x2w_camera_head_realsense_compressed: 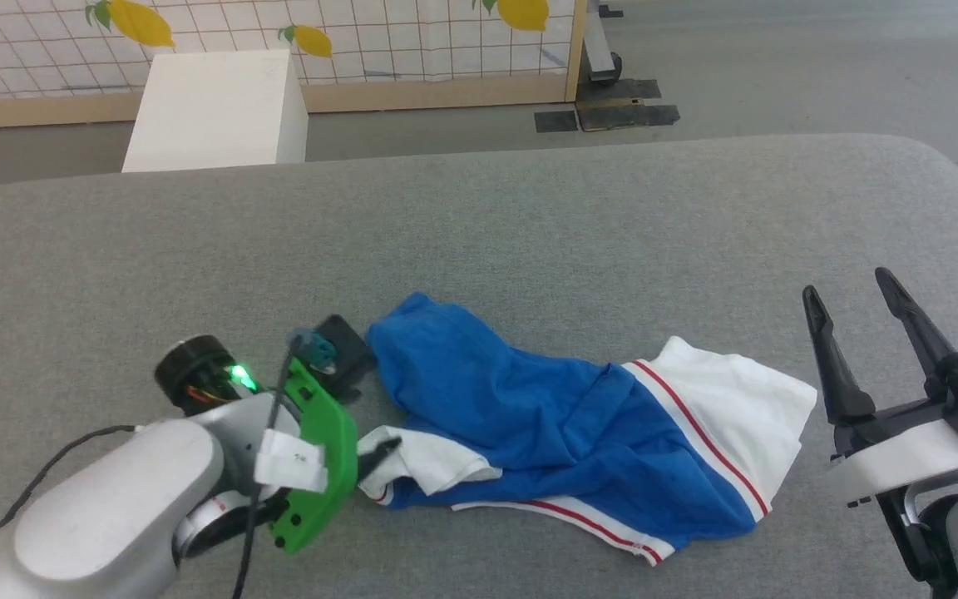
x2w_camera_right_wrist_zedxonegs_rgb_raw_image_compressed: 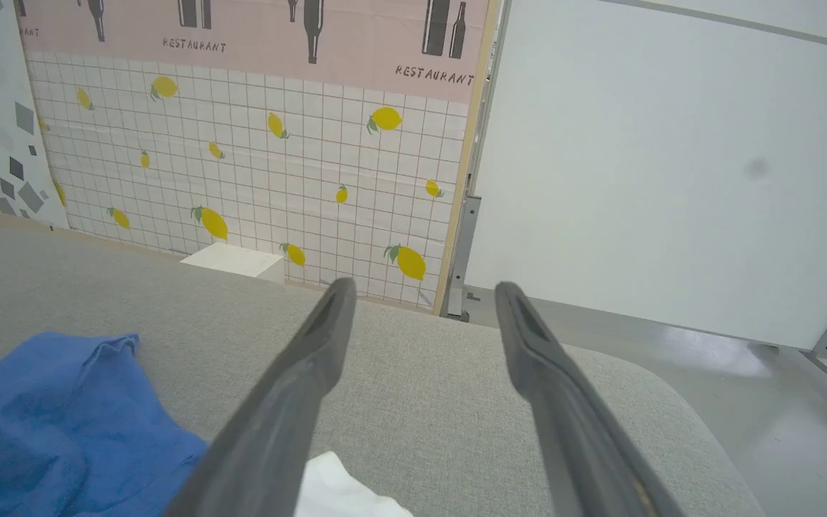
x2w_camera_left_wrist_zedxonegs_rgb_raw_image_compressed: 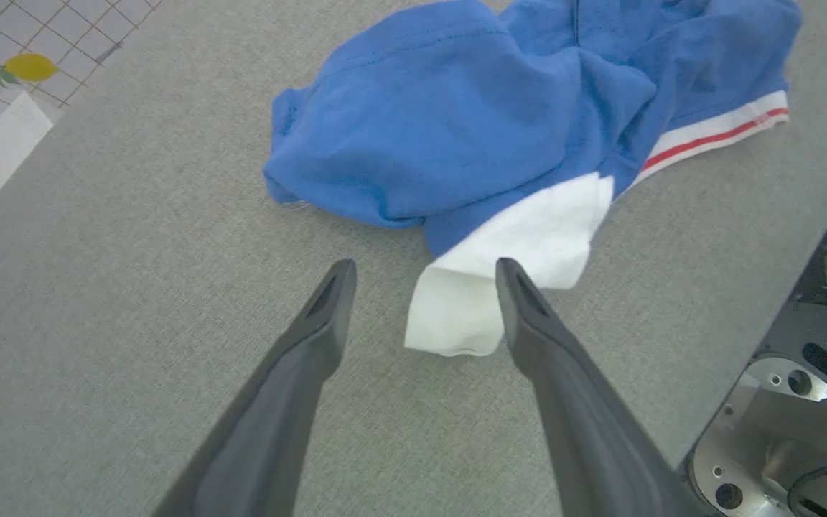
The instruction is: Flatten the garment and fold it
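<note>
Clearly, pink wall panel (x2w_camera_right_wrist_zedxonegs_rgb_raw_image_compressed: 241, 36) reads "RESTAURANT"; garment (x2w_camera_head_realsense_compressed: 545, 424) crumpled on grey surface (x2w_camera_head_realsense_compressed: 529, 216).

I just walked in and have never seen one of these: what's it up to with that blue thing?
A two-armed robot is dealing with a crumpled blue and white shirt lying on a grey padded table. Its left pincer is open and still above the shirt's white sleeve, which lies below the fingertips, not yet gripped. Its right pincer, also open, hovers beside the shirt's other end, holding nothing. The shirt is bunched up, neither flattened nor folded.
</note>
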Robot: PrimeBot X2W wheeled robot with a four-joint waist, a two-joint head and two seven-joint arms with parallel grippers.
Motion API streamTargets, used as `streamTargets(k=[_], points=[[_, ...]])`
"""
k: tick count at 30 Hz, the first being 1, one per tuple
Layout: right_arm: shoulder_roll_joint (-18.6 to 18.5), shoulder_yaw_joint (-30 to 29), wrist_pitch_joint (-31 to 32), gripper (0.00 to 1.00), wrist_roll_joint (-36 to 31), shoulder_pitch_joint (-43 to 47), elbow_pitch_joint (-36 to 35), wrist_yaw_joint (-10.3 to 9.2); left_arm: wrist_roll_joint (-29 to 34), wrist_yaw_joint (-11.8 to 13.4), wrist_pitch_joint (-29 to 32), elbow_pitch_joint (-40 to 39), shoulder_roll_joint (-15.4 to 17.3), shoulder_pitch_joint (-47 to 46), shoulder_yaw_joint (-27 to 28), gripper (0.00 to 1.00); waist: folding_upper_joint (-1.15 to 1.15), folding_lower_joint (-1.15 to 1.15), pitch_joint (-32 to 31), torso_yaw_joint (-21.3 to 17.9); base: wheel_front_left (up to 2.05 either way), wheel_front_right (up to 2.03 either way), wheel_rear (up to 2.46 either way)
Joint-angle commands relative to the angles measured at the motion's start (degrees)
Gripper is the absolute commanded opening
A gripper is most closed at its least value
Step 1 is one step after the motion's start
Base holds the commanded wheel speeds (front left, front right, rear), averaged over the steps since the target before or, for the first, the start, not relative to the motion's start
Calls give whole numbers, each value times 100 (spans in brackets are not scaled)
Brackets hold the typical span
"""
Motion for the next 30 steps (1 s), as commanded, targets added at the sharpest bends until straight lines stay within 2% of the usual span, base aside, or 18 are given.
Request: streamTargets(k=[1, 8, 17, 18, 19, 27, 30], points=[[18, 1, 27, 100, -38, 55, -26, -9, -178, -14, 127, -23, 38, -221, -212, 100, 0, 0, 16, -18, 0, 0, 0], [2, 204, 41, 100, -42, -115, 25, -9, -590, -14, 347, 441, -28, -971, -1278, 100, 0, 0, 107, -198, 0, 0, 0], [13, 219, -32, 100, -23, -176, 161, -9, -600, -14, 335, 887, -118, -1205, -1638, 100, 0, 0, 237, -404, 0, 0, 0], [16, 218, -43, 100, -24, -182, 174, -9, -583, -14, 425, 866, -112, -1175, -1644, 85, 0, 0, 248, -418, 0, 0, 0], [18, 214, -52, 100, -25, -186, 181, -9, -537, -14, 477, 830, -106, -1150, -1645, 0, 0, 0, 259, -424, 0, 0, 0], [68, 129, -116, 100, -60, -111, 300, -9, -510, -14, 488, 341, 166, -1061, -1649, 0, 0, 0, 194, -283, 0, 0, 0], [85, 119, -135, 100, -60, -81, 334, -9, -662, -14, -48, 338, 420, -1094, -1575, 0, 0, 0, 139, -191, 0, 0, 0]])
